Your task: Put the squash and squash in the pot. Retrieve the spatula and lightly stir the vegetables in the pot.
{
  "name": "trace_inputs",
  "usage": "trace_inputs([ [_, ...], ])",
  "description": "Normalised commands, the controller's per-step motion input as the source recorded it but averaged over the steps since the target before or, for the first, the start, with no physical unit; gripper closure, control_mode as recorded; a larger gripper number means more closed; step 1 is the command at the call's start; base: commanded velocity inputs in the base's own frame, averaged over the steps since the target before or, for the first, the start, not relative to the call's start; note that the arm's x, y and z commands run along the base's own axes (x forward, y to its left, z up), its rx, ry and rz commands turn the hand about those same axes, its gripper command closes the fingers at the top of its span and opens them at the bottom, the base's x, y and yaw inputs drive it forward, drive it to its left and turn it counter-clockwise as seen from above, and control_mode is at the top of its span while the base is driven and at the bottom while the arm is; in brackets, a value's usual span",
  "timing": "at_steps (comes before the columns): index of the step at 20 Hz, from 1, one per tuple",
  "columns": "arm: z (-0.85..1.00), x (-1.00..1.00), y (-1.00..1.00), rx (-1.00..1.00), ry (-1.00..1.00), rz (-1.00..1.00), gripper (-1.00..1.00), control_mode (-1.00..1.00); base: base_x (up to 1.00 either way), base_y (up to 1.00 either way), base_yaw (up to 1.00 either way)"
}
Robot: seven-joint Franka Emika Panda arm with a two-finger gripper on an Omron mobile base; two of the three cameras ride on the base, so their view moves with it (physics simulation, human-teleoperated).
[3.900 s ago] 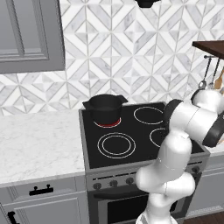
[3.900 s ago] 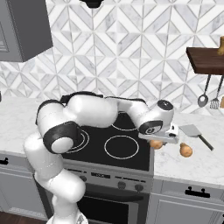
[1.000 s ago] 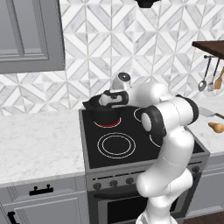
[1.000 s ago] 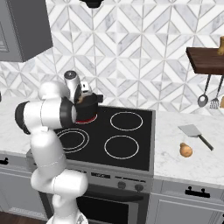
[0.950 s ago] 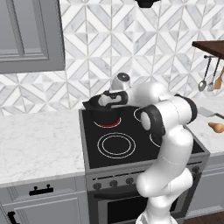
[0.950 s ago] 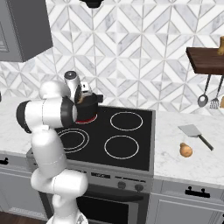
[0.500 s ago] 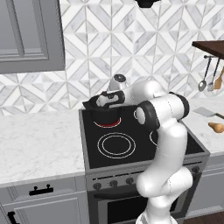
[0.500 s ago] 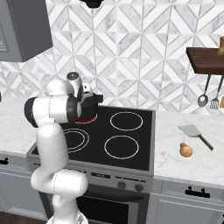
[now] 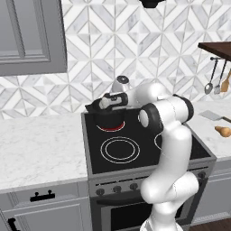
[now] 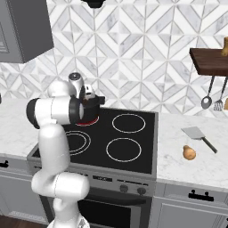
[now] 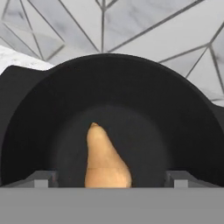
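1. On the desk (image 10: pixel 187 171) to the right of the stove, a tan-orange squash on the desk (image 10: pixel 189 152) lies nearest the front edge, loose and on its side.
2. Just behind it lies the spatula (image 10: pixel 198 134), flat on the marble, blade toward the wall and handle running toward the front right; the two are near each other but apart.
3. The black stove (image 10: pixel 116 147) has four burner rings; the two front rings and the rear right ring are bare.
4. On the rear left ring, which glows red, stands the pot (image 9: pixel 108 118), upright and just in front of the tiled wall.
5. The pincer (image 11: pixel 108 177) hangs over the pot's mouth, its fingertips (image 11: pixel 42 179) spread wide and gripping nothing.
6. Between those fingertips, down on the pot's floor, rests the squash in the pot (image 11: pixel 104 158), narrow end pointing toward the far wall of the pot.
7. Farthest back on the right, a steel spoon (image 10: pixel 206 101) and another utensil hang under a dark wooden shelf (image 10: pixel 209 61).
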Motion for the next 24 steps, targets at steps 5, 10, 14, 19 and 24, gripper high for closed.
trace_inputs([
  [5,0.56,-0.26,-0.02,0.00,-0.09,0.00,-1.00,-1.00,0.00,0.00,0.00],
  [10,0.92,-0.77,-0.43,0.00,-0.12,-0.04,-1.00,-1.00,0.00,0.00,0.00],
  [14,0.35,-0.69,-0.96,0.00,0.00,-0.12,-1.00,-1.00,0.00,0.00,0.00],
  [19,-0.01,-0.54,-1.00,0.00,0.04,-0.20,-1.00,-1.00,0.00,0.00,0.00],
  [24,-0.13,-0.49,-1.00,0.00,0.09,-0.24,-1.00,-1.00,0.00,0.00,0.00],
])
